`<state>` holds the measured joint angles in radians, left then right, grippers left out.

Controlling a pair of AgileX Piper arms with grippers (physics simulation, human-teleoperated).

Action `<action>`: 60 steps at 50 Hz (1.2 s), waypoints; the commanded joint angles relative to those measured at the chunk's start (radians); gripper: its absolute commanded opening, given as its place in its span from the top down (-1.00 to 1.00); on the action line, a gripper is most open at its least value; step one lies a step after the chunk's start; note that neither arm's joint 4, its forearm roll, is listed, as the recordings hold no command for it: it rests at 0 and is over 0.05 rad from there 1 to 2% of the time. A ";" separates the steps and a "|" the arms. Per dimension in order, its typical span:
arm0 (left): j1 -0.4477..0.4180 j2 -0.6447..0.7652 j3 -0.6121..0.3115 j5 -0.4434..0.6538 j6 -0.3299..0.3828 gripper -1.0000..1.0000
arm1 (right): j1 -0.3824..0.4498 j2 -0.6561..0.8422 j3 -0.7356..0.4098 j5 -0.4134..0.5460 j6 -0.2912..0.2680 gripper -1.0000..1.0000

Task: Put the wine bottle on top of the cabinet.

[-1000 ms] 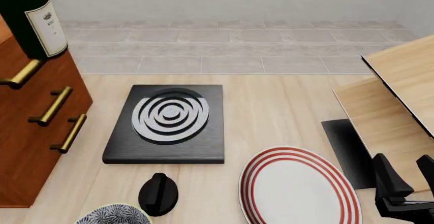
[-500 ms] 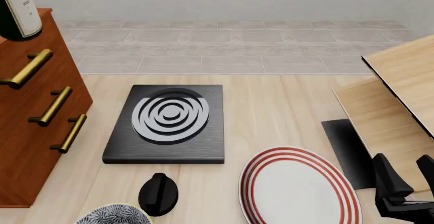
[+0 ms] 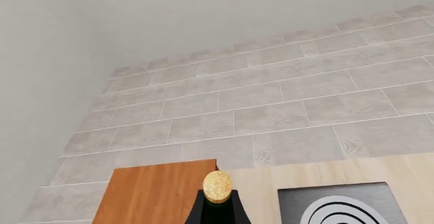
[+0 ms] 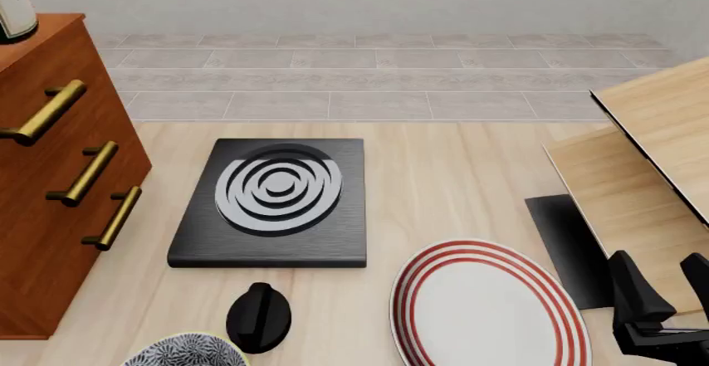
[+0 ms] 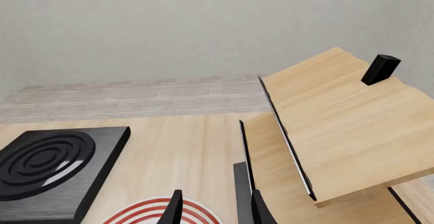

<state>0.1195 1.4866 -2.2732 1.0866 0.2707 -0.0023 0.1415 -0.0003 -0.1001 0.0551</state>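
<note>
Front view: I hold the wine bottle [image 4: 16, 5] above the cabinet [image 4: 56, 175] for placement; left jaws unseen, right gripper [image 4: 665, 287] parted.

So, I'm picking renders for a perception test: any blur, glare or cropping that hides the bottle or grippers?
Front view: sharp, evenly lit, soft shadows; the wine bottle is cropped at the top-left corner above the cabinet. Left wrist view: sharp, but only the bottle's cork and shoulders show; both fingers visible. Right wrist view: crisp; the right gripper is cut off by the frame edge.
</note>
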 commanded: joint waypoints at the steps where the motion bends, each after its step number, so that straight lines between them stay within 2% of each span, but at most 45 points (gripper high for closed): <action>1: 0.008 0.070 -0.224 0.121 0.010 1.00 | 0.000 0.000 0.000 0.000 0.000 -1.00; 5: 0.022 0.040 -0.183 0.110 -0.002 1.00 | 0.000 0.000 0.000 0.000 0.000 -1.00; 7: 0.042 0.006 -0.112 0.076 -0.011 1.00 | 0.000 0.000 0.000 0.000 0.000 -1.00; 14: 0.069 -0.062 0.008 0.034 -0.017 1.00 | 0.000 0.000 0.000 0.000 0.000 -1.00; 19: 0.089 -0.074 0.028 0.028 -0.025 1.00 | 0.000 0.000 0.000 0.000 0.000 -1.00; 30: 0.137 -0.140 0.185 -0.038 -0.025 1.00 | 0.000 0.000 0.000 0.000 0.000 -1.00; 35: 0.165 -0.147 0.203 -0.047 -0.018 1.00 | 0.000 0.000 0.000 0.000 0.000 -1.00; 39: 0.186 -0.164 0.255 -0.069 -0.017 1.00 | 0.000 0.000 0.000 0.000 0.000 -1.00; 48: 0.236 -0.167 0.306 -0.110 -0.044 1.00 | 0.000 0.000 0.000 0.000 0.000 -1.00; 50: 0.251 -0.161 0.309 -0.120 -0.069 1.00 | 0.000 0.000 0.000 0.000 0.000 -1.00; 60: 0.308 -0.157 0.376 -0.174 -0.079 1.00 | 0.000 0.000 0.000 0.000 0.000 -1.00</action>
<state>0.3720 1.3320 -1.9545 0.9616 0.2036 -0.0023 0.1416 -0.0003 -0.1002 0.0551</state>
